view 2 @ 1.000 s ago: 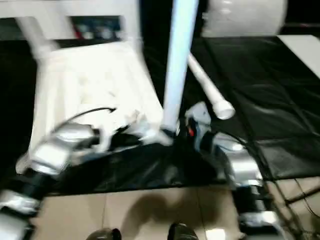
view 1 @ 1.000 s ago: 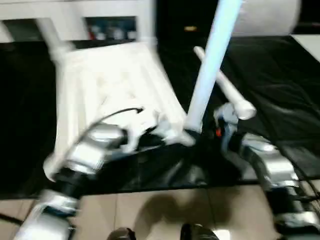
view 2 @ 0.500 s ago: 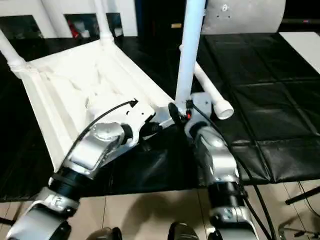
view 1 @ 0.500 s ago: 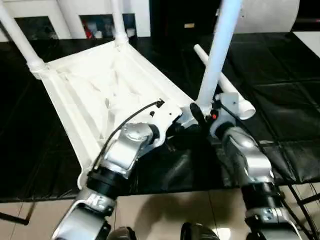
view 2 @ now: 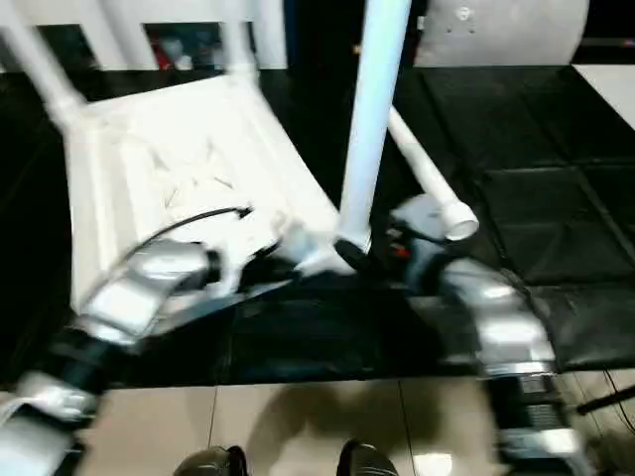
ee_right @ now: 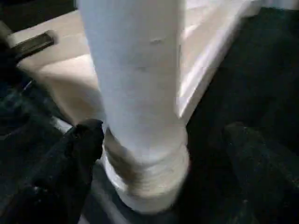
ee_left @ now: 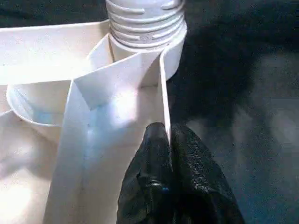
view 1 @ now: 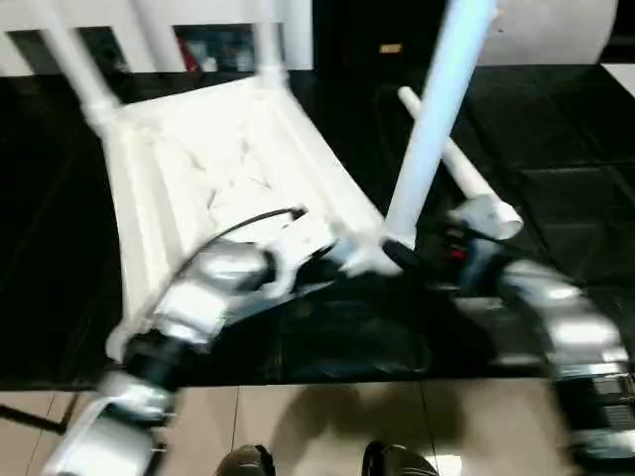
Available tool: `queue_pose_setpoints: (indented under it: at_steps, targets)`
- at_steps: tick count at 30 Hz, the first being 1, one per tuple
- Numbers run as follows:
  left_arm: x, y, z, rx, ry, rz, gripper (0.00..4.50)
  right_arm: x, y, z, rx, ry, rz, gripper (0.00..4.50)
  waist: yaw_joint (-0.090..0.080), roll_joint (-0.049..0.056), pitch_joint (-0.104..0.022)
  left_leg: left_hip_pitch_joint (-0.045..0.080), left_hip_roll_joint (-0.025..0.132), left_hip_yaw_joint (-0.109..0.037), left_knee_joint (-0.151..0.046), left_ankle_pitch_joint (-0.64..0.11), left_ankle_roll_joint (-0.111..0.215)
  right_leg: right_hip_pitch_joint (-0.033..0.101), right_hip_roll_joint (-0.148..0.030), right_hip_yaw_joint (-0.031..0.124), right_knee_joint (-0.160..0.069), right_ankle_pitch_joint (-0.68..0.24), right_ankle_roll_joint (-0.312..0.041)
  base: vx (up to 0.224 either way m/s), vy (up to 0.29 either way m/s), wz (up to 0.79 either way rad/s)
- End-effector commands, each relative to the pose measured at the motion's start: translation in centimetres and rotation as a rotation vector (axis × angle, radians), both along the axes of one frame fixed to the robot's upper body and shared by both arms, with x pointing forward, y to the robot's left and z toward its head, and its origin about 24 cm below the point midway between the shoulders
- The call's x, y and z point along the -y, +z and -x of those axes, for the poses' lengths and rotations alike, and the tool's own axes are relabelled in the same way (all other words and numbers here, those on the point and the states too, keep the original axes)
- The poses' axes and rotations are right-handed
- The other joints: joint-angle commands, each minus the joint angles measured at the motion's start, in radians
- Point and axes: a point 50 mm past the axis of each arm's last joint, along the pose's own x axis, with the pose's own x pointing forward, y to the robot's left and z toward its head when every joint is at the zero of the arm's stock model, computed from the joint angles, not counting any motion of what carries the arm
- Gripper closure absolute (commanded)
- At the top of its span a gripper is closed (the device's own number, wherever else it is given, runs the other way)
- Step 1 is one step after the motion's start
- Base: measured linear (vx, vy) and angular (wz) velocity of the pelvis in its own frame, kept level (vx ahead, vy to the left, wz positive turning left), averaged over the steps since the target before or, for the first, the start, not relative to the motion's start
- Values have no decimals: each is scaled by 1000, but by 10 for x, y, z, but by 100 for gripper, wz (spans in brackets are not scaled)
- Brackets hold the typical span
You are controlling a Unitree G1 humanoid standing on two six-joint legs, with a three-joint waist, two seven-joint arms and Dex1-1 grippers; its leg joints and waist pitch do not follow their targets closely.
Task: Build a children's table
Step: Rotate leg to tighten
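The white table top (view 1: 228, 169) lies upside down on the black table cover (view 1: 556, 139), with its ribbed side facing up. Two legs stand up from its far corners, one at the far left corner (view 1: 74, 59) and one at the far right corner (view 1: 266, 40). A third leg (view 2: 372, 119) stands up at the near right corner, right in front of the robot. A loose leg (view 1: 451, 164) lies flat on the black cover just beside that corner. From the head views, both silver arms reach to that near corner, but they look smeared, so the fingers are hard to make out there. The left wrist view shows more: the left gripper (ee_left: 169, 144) has its two black fingers pinched tight on a thin white rib (ee_left: 164, 98) of the table top, close to the round socket (ee_left: 175, 42) where the leg's screw rings sit. The right wrist view shows the right gripper (ee_right: 163, 140) with one black finger (ee_right: 86, 140) on each side of the standing leg, low down by its base. The fingers look spread wide and maybe not touching the leg, but that is hard to tell.
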Motion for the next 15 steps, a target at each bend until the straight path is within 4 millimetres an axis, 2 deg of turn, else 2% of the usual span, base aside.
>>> queue_pose_setpoints:
  at_steps: [1, 3, 4, 5, 6, 8, 11, 12, 13, 15]
  targets:
    - [5, -5, 13, -49, -181, -32, 450, -8, 5, 3, 19, 141, 38, 5, -2, -13, -69, 4, 40, -4, -53, -64, 168, 68, -59, 58, -52, -92, -267, 0, 0, 0]
    - [3, -4, 14, -59, -211, -43, 450, -9, 5, 4, 21, 178, 60, 5, 1, -10, -70, 5, 42, -5, -53, -60, 168, 67, -59, 57, -49, -96, -270, 0, 0, 0]
    - [0, -3, 17, -66, -263, -52, 450, -10, 6, 6, 23, 233, 86, 5, 3, -14, -69, 6, 42, -4, -53, -65, 167, 66, -60, 57, -50, -107, -270, 0, 0, 0]
    - [0, -3, 17, -67, -266, -54, 450, -10, 5, 6, 22, 238, 87, 5, 5, -13, -69, 6, 42, -4, -53, -64, 166, 66, -60, 57, -49, -108, -270, 0, 0, 0]
    - [-5, -3, 21, -84, -326, -86, 450, -12, 5, 10, 6, 327, 112, 5, 7, -11, -69, 7, 44, -5, -53, -63, 165, 65, -60, 58, -48, -108, -272, 0, 0, 0]
    - [-9, -2, 24, -97, -386, -113, 450, -16, 5, 10, -2, 392, 120, 5, 9, -16, -67, 5, 44, -4, -54, -72, 165, 64, -61, 58, -48, -119, -273, 0, 0, 0]
    - [-10, -1, 27, -112, -449, -131, 450, -20, 4, 9, -19, 456, 119, 5, 13, -16, -64, 8, 47, -3, -56, -97, 146, 62, -63, 60, -51, -155, -271, 0, 0, 0]
    - [-10, -1, 27, -112, -450, -131, 450, -20, 4, 9, -19, 457, 119, 22, 15, -16, -63, 8, 47, -4, -56, -98, 142, 62, -63, 61, -51, -158, -271, 0, 0, 0]
    - [-9, -1, 28, -108, -474, -141, 450, -22, 3, 9, -29, 486, 125, 33, 17, -20, -63, 8, 47, -4, -57, -98, 138, 62, -63, 61, -49, -159, -270, 0, 0, 0]
    - [-8, 0, 27, -101, -482, -145, 450, -24, 3, 9, -35, 509, 130, 44, 18, -19, -61, 8, 48, -4, -57, -101, 132, 62, -64, 62, -50, -160, -268, 0, 0, 0]
